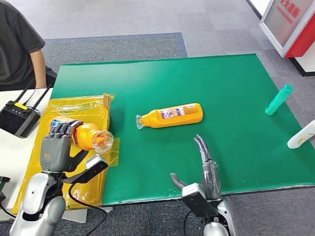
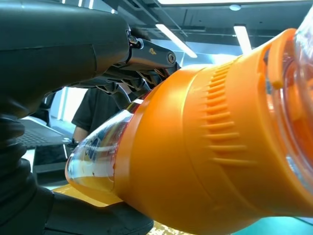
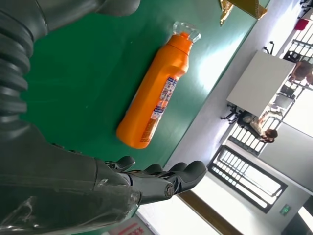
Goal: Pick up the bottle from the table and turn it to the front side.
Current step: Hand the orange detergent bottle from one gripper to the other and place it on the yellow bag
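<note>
Head view: green table [image 1: 237, 88], a yellow box [image 1: 79, 110] at its left end. Left hand [image 1: 55, 145] grips an orange bottle [image 1: 89, 136] above that box. A second orange bottle [image 1: 173, 116] lies mid-table. Right hand [image 1: 206, 164] hovers near it, fingers straight, holding nothing.
</note>
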